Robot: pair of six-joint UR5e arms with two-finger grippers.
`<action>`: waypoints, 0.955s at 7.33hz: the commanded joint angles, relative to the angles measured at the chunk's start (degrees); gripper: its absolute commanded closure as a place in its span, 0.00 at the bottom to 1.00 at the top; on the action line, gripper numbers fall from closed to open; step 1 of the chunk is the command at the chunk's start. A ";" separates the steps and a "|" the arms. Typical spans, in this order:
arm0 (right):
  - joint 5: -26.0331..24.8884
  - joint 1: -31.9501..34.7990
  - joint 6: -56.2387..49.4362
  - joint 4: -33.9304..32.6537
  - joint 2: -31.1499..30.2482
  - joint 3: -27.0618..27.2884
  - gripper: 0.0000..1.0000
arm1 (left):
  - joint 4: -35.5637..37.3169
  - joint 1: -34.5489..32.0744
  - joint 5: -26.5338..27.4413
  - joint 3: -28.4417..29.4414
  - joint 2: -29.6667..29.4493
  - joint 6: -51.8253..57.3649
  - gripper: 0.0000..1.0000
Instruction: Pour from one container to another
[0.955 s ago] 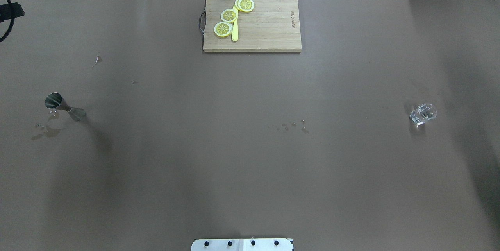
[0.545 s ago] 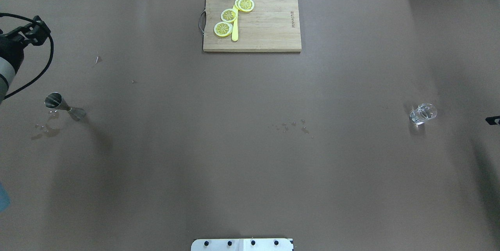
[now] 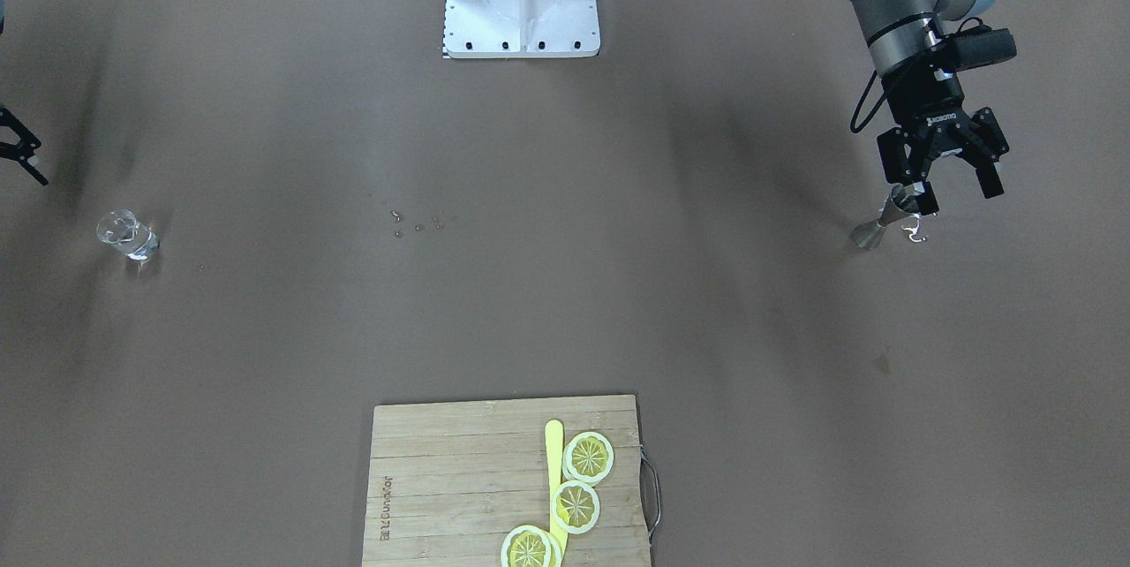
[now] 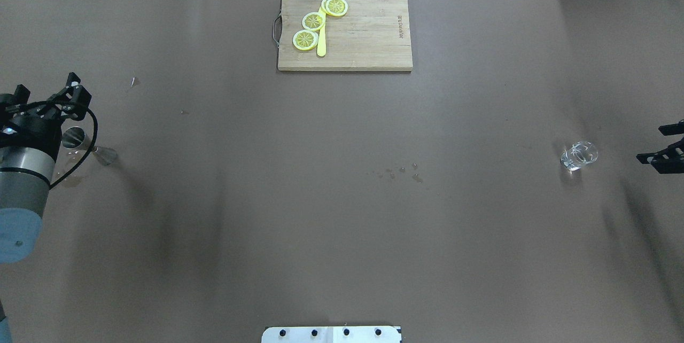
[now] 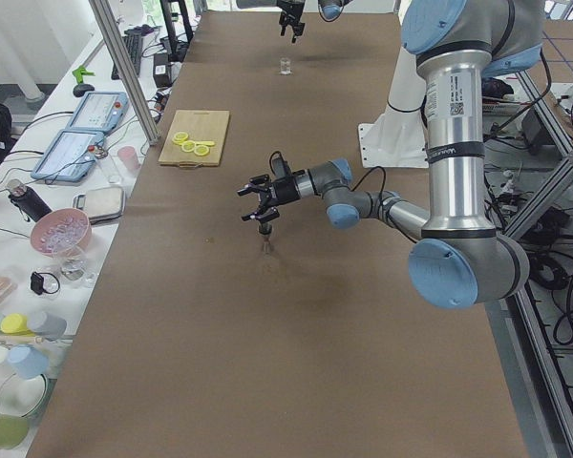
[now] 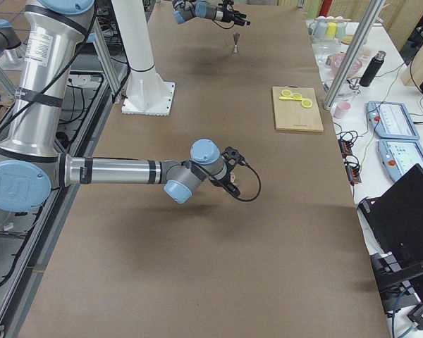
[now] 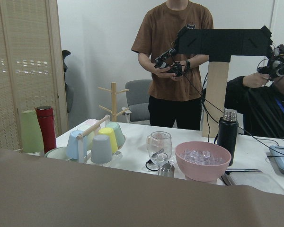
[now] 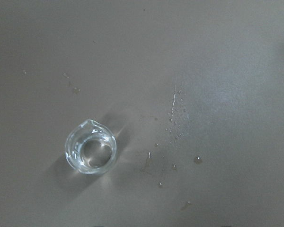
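On brown table (image 4: pixel 342 199), shiny hourglass jigger (image 3: pixel 877 229) upright

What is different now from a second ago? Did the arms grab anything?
The left gripper has swung in from the table's edge and now hangs open close by the jigger. The right gripper has come in from the other side, open, short of the glass. Nothing has been taken hold of. Jigger, glass, and the board with its lemon slices lie where they were.
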 commanded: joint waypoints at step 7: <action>-2.06 -7.80 12.77 20.27 5.32 -10.51 0.00 | -0.11 9.04 9.10 9.75 -0.01 -11.33 0.03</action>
